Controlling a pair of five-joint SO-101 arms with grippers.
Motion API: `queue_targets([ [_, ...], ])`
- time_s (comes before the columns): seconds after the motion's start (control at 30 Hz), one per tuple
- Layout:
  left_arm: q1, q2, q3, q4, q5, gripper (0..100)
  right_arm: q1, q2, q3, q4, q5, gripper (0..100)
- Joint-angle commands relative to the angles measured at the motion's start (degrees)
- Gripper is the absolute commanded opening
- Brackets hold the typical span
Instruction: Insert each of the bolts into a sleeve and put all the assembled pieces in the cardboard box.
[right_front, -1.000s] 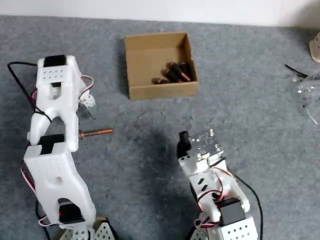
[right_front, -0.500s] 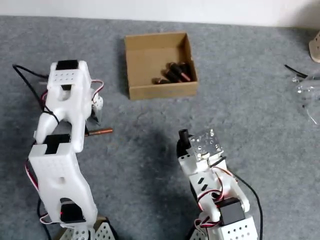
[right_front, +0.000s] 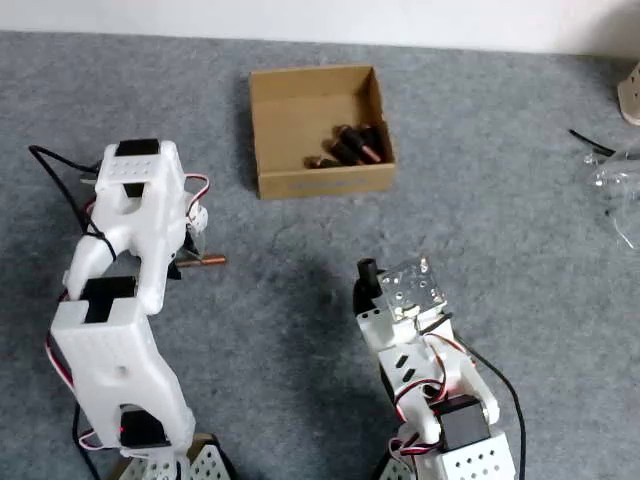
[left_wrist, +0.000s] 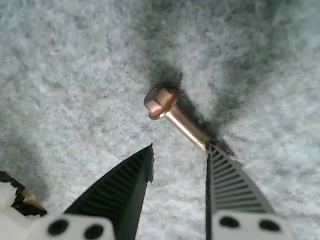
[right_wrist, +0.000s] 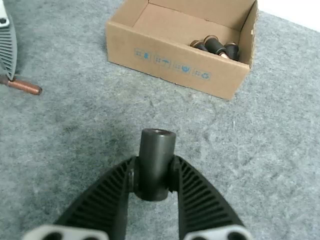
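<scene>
A slim copper-coloured bolt (right_front: 208, 261) pokes out from under the white left arm (right_front: 135, 200) on the grey carpeted table (right_front: 500, 200). The white right arm (right_front: 420, 350) has a black cylindrical sleeve (right_front: 367, 271) at its tip. Dark assembled pieces (right_front: 350, 147) lie in the open brown cardboard box (right_front: 300, 185).

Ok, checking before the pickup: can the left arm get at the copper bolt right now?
Probably yes: the left gripper is open over the bolt, which lies alone on the carpet.
</scene>
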Motion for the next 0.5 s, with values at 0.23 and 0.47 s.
queue_targets([
  [0.23, 0.6, 0.9, 1.5, -5.8, 5.1, 17, 0.5, -1.0, -0.4, -2.1, 0.6, 0.5],
  [0.47, 2.2, 3.6, 1.1, -7.1, 8.4, 17, 0.5, -1.0, -0.4, -2.1, 0.6, 0.5],
])
